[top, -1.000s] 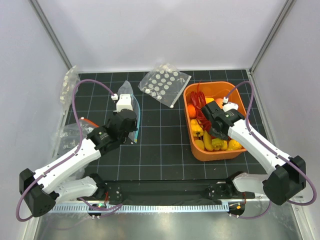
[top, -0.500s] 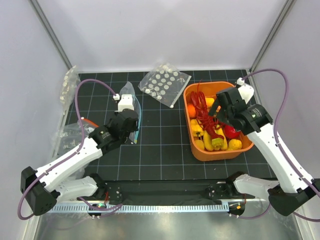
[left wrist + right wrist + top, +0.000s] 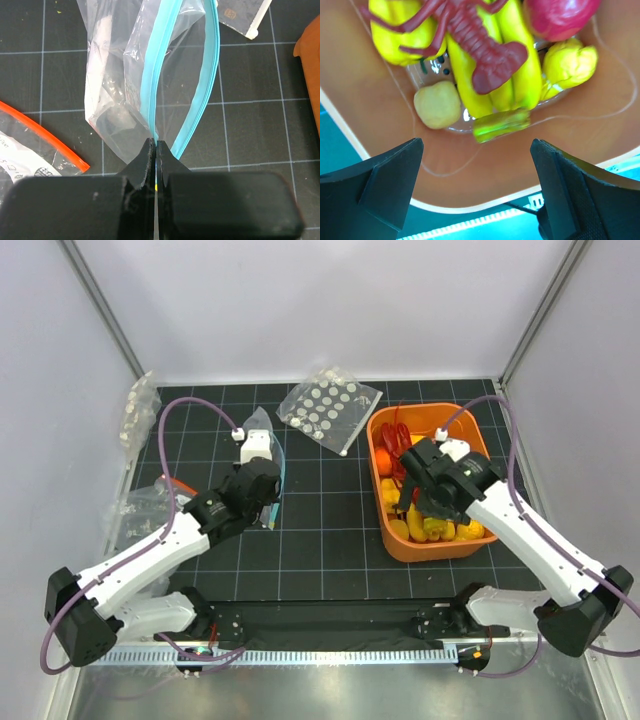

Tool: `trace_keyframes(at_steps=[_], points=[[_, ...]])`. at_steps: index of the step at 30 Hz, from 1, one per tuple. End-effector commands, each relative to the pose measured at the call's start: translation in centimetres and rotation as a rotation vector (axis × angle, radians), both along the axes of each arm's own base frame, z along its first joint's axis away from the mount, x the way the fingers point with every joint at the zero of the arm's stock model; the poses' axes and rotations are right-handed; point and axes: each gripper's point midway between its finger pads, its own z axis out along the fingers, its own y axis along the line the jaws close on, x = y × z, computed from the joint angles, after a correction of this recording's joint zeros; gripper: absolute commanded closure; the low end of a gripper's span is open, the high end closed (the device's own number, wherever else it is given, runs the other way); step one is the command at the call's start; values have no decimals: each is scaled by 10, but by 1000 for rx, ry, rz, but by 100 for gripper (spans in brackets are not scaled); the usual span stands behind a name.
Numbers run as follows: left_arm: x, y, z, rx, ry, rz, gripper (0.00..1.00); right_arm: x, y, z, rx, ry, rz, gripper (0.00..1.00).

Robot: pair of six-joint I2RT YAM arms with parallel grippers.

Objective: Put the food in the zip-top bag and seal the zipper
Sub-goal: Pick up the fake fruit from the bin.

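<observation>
Left wrist — left tool [image 3: 155, 143] pinched on zipper [image 3: 146, 95] | right tool [image 3: 475, 146] wide above banana bunch [image 3: 465, 85]

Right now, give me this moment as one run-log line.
left tool: shut on zipper | zip-top bag: mouth parted | right tool: open, above banana bunch in orange bin | stage: pre-grasp
</observation>
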Motion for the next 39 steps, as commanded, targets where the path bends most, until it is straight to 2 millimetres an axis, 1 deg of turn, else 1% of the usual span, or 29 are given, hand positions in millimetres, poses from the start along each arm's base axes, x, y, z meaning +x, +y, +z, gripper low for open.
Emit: trace_keyframes(at_steps=[1,4,5,8,12,13,15,16,18,19,21,22,23,24,25,26,27,28,29,30,31,33,34,36,37,39], points=[[6,-8,16,-39,-37,-3,100,-19,-6,-8,-89,78,-20,0],[6,-7,16,-35,-39,0,100,-15,-11,-15,-181,79,-5,0],[6,-7,15,-36,-37,0,100,-9,-14,-17,-219,63,-13,0],[6,-8,15,-35,-37,-3,100,0,-19,-24,-267,32,-23,0],[6,-9,15,-36,-33,-6,100,6,-33,-28,-380,19,-50,0],[6,-9,15,-36,-33,-6,100,6,-36,-32,-397,26,-48,0],[5,-9,15,-39,-33,-9,100,8,-33,-41,-395,37,-44,0],[5,-8,15,-37,-34,-6,100,3,-32,-51,-386,68,-38,0],[5,-8,16,-41,-36,-6,100,1,-30,-60,-374,79,-43,1],[5,-8,16,-42,-36,-7,100,0,-33,-63,-381,75,-55,2],[5,-9,16,-43,-34,-9,100,-2,-36,-62,-370,46,-93,7],[5,-10,15,-42,-33,-12,100,-12,-36,-68,-316,48,-89,10],[5,-9,15,-43,-32,-12,100,-10,-28,-72,-259,27,-92,18],[5,-10,15,-41,-32,-11,100,-13,-26,-73,-225,27,-92,23],[6,-10,15,-40,-31,-11,100,-13,-21,-68,-182,12,-81,30],[5,-10,14,-38,-28,-11,100,-14,-16,-64,-142,12,-72,49],[5,-10,14,-38,-28,-11,100,-13,-14,-58,-126,1,-72,58],[5,-9,14,-36,-28,-9,100,-9,-8,-47,-95,-20,-60,68],[5,-10,14,-37,-29,-11,100,-8,-7,-39,-86,-36,-38,78],[6,-9,15,-38,-31,-8,100,-5,-7,-31,-83,-52,-35,78],[5,-10,15,-39,-32,-10,100,0,-4,-15,-64,-86,-34,78],[6,-10,14,-35,-28,-10,100,4,-6,0,-81,-109,-15,78],[6,-10,13,-33,-28,-10,100,8,-5,15,-64,-140,-13,78],[6,-10,13,-33,-28,-9,100,11,-4,29,-62,-169,8,79],[5,-11,14,-36,-27,-14,100,15,-2,41,-44,-195,10,79],[6,-11,12,-35,-22,-14,100,18,-1,53,-53,-212,50,79]])
